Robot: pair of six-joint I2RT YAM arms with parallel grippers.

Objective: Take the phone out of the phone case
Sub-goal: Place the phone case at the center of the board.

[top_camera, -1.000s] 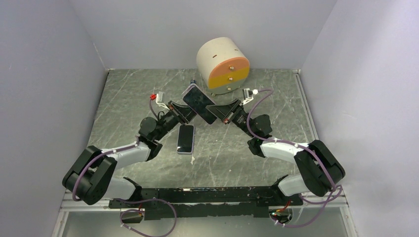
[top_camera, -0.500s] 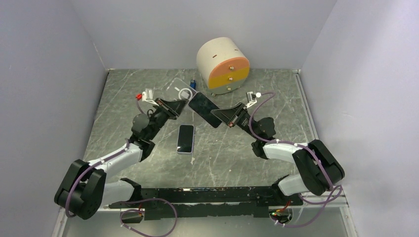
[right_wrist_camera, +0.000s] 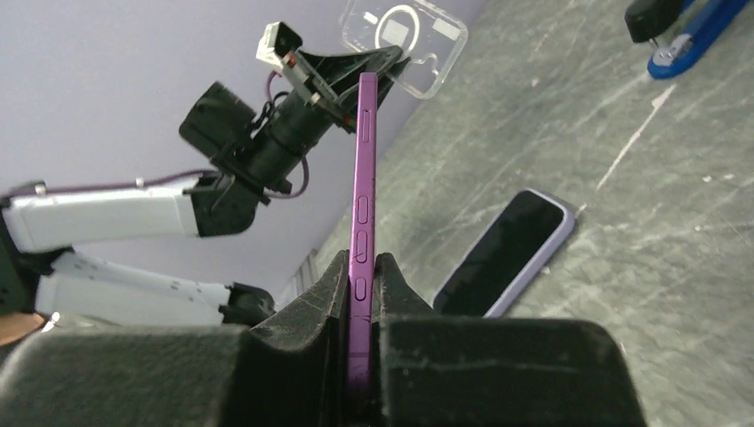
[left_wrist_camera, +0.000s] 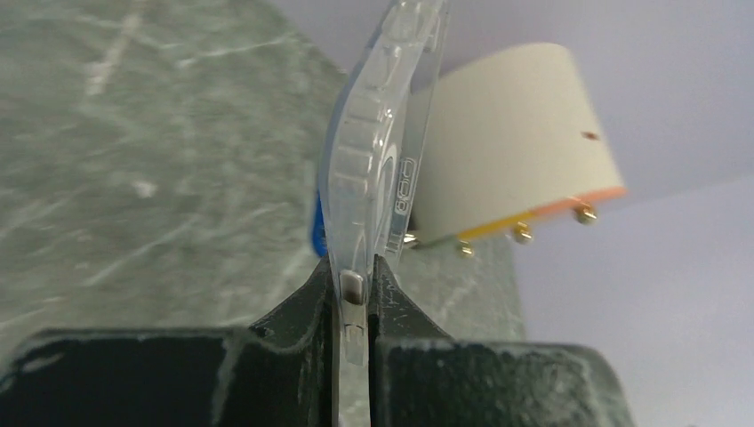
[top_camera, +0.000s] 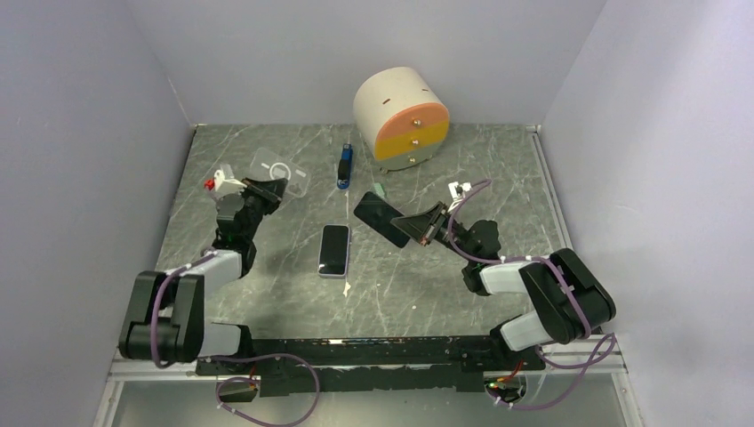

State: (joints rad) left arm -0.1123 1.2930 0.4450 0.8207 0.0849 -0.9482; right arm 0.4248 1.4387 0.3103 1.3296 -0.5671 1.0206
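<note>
Top external view: clear phone case (top_camera: pixel 279 169) empty, nothing seated inside, pinched by one edge in left claw (top_camera: pixel 256 189) above far-left part of grey marbled tabletop (top_camera: pixel 507 169). Purple phone (top_camera: pixel 382 220) out of it and well apart, clamped in right claw (top_camera: pixel 418 228) right of centre, dark face turned up toward overhead camera.

From left wrist: claw (left_wrist_camera: pixel 356 286) closed tight on rim of phone case (left_wrist_camera: pixel 384 142), seen edge-on and upright, lower end lost between fingers. From right wrist: claw (right_wrist_camera: pixel 361 276) closed on phone (right_wrist_camera: pixel 364 169), side buttons showing, near end buried between pads.

Flat on tabletop between both arms, screen up: second phone (top_camera: pixel 334 250). Farther back, blue stapler (top_camera: pixel 344 166). At back, cream drum (top_camera: pixel 402 114) with orange-and-yellow face and three brass knobs; contents hidden. Near stapler, small pale object (top_camera: pixel 378 189), too small to identify.
</note>
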